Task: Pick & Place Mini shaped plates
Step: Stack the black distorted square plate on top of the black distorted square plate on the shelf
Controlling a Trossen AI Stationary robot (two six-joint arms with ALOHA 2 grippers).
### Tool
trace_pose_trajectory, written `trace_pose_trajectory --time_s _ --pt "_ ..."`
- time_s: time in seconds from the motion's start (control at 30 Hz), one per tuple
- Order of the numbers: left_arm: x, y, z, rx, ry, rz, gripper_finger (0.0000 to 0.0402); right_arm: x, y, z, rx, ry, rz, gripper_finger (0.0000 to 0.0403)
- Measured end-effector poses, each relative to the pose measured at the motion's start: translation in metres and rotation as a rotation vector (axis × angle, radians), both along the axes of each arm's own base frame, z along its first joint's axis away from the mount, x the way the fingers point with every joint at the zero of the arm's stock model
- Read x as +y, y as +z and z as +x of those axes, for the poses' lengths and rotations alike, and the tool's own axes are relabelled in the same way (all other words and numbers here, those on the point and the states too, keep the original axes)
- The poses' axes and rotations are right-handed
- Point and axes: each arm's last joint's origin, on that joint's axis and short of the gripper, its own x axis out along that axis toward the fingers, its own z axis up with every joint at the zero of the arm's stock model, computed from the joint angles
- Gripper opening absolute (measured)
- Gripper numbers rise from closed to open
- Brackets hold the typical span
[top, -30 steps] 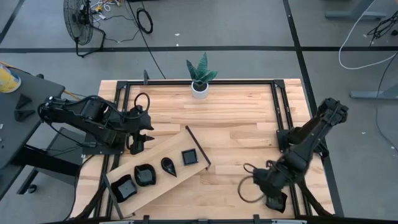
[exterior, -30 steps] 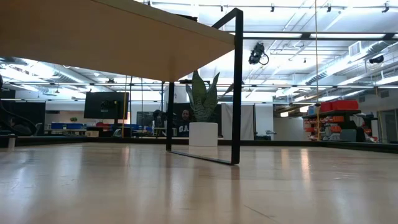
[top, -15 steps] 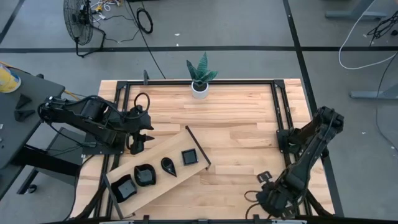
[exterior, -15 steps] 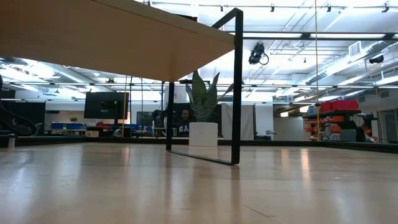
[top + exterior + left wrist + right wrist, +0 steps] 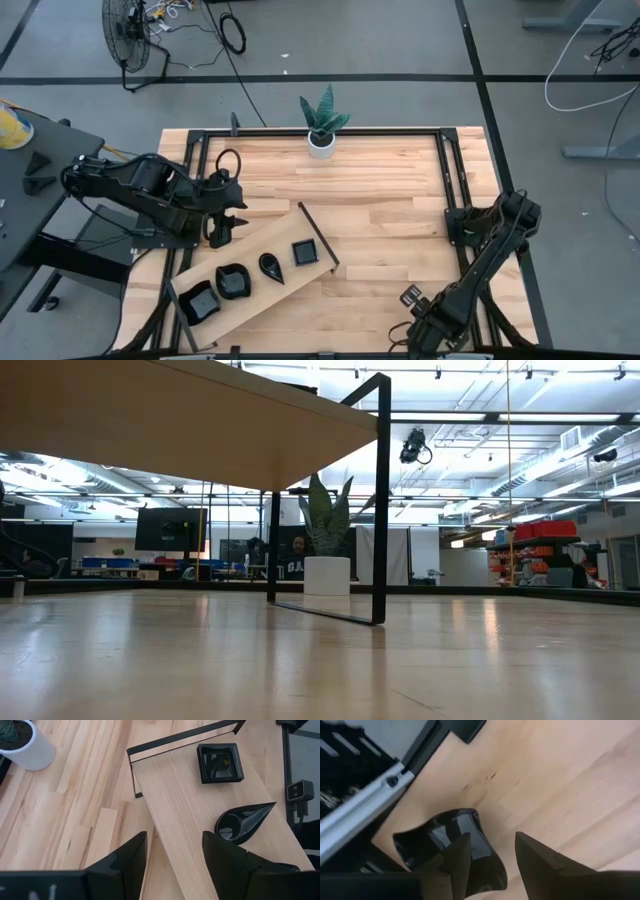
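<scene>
From above, the right gripper sits at the table's near edge, and its fingers cannot be read there; the left gripper hangs beside the far end of the raised wooden board. Four black plates lie in a row along the board: a square plate, a teardrop plate with its tip toward the near edge, a wavy plate and another square dish. The low view shows only the board's underside, its black leg and the white pot. The left wrist view shows the left fingers apart and empty. In the right wrist view, a glossy plate lies by the table frame, half hidden behind one of the spread fingers; whether they touch it is unclear.
</scene>
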Motion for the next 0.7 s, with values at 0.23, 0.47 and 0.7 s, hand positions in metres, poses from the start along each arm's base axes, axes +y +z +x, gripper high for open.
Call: trace_pose_trajectory --time_s 0.23,0.47,0.7 --pt "0.0 0.0 0.0 0.0 0.001 0.001 0.0195 -0.001 -0.011 -0.001 0.002 0.085 -0.004 0.0157" --pt "0.0 0.0 0.0 0.0 0.001 0.001 0.0195 -0.015 -0.037 -0.012 0.076 0.066 -0.059 0.0157" --pt "0.0 0.0 0.0 0.0 0.002 0.0 0.0195 -0.018 -0.048 -0.013 0.057 0.095 -0.029 0.0157"
